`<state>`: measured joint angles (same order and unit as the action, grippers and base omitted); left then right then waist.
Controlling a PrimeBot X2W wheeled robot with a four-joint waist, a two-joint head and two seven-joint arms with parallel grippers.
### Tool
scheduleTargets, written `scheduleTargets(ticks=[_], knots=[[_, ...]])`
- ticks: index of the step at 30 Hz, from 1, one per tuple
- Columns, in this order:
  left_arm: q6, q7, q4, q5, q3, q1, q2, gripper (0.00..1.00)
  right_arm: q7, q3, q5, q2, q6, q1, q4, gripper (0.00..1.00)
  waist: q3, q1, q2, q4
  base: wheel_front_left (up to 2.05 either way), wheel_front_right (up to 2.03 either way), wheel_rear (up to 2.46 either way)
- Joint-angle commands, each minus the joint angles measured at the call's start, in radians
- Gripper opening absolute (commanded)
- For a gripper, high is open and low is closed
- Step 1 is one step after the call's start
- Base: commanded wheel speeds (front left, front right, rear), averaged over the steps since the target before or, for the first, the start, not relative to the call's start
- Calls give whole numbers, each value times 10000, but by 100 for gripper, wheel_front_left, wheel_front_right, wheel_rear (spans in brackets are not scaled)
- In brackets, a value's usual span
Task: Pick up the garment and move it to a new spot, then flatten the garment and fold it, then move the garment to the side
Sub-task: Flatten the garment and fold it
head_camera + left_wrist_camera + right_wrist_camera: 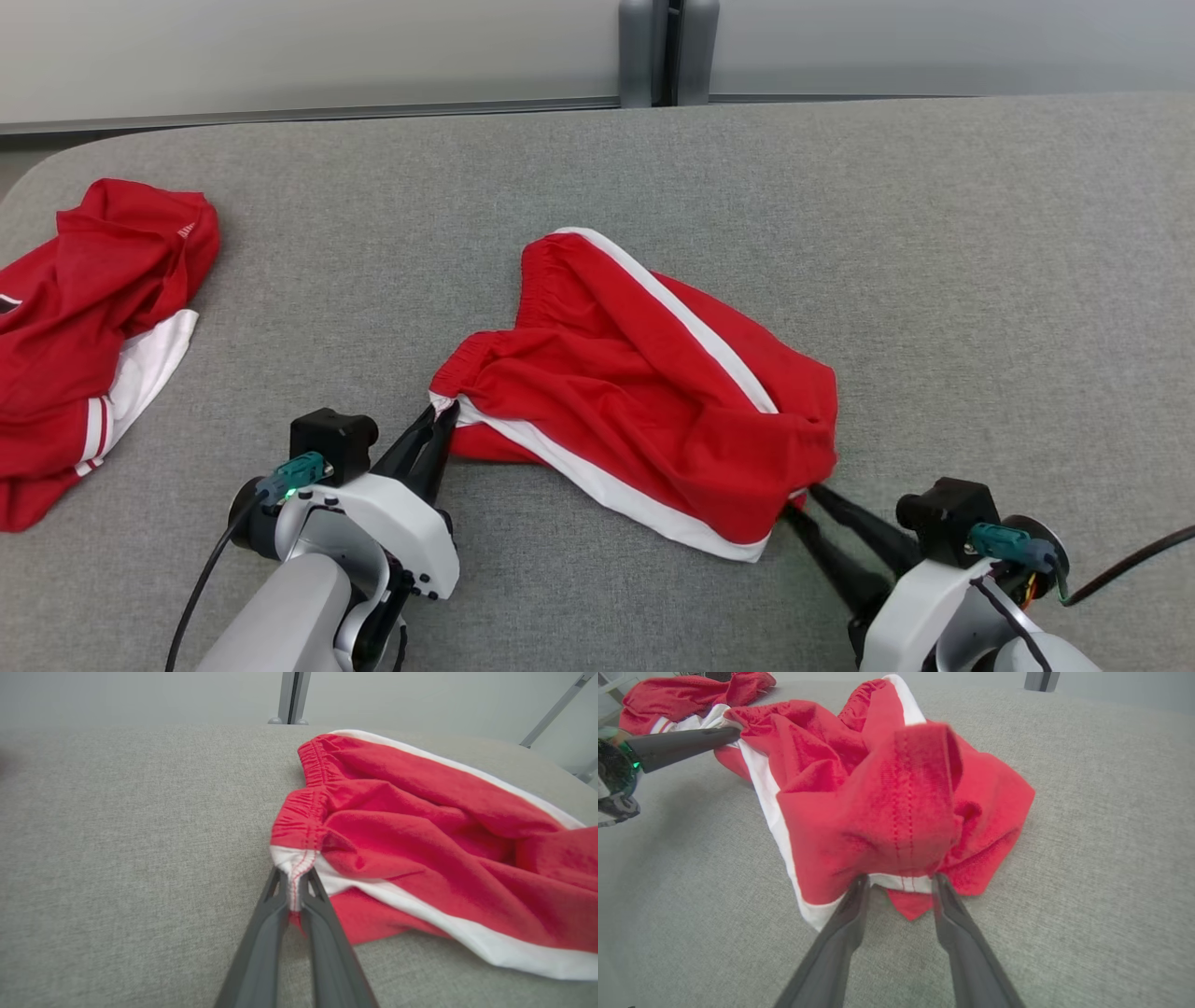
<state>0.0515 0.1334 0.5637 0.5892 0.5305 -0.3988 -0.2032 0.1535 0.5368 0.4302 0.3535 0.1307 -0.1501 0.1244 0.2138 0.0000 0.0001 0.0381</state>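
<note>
Grey tabletop carries crumpled red shorts; left hand pinches their waistband corner tight, right hand stands half-wide astride their hem.

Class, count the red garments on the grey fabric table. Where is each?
2. Red shorts with white side stripes lie centrally; a crumpled red-and-white garment lies at the left edge, partly out of frame.

red garments x2: shorts, left heap; claws x2: L claw, R claw
</note>
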Motion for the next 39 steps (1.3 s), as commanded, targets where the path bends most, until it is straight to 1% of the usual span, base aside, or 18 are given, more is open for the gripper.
scheduleTargets(ticks=[1,6,12,20,25,26,27,28,32,35,39], knots=[[-6,76,31,66,-18,-220,-35,0,-137,75,106,185,-1,-172,20,0,17,0,-1,-9,0,0,0],[-41,175,25,93,-64,-239,-97,0,-657,136,331,373,0,-180,-227,0,41,0,-1,-39,0,0,0],[-84,233,50,119,-73,-180,-150,0,-987,16,358,437,0,-64,-423,0,-7,0,-1,-92,0,0,0],[-106,243,87,170,-9,-110,-151,0,-947,-175,426,406,0,139,-496,0,-134,0,-1,-97,0,0,0],[-141,224,89,209,21,-85,-179,0,-1287,-402,536,305,0,185,-721,0,-187,0,-1,-112,0,0,0],[-150,225,88,225,20,-79,-192,0,-1381,-489,488,298,0,199,-775,31,-196,0,-1,-122,0,0,0],[-164,232,85,231,22,-78,-204,0,-1544,-582,546,226,0,222,-885,76,-209,0,-1,-131,0,0,0],[-173,238,80,239,23,-69,-209,0,-1662,-670,578,178,0,243,-968,100,-228,0,-1,-138,0,0,0],[-204,226,76,282,25,-48,-234,0,-2388,-1120,300,40,0,209,-1328,100,-319,0,-1,-167,0,0,0],[-222,237,79,293,32,6,-247,0,-2866,-1648,19,-84,0,205,-1540,100,-413,0,-1,-191,0,0,0],[-270,236,85,347,59,104,-269,0,-3103,-2500,-311,-214,0,442,-1660,100,-577,0,-1,-237,0,0,0]])
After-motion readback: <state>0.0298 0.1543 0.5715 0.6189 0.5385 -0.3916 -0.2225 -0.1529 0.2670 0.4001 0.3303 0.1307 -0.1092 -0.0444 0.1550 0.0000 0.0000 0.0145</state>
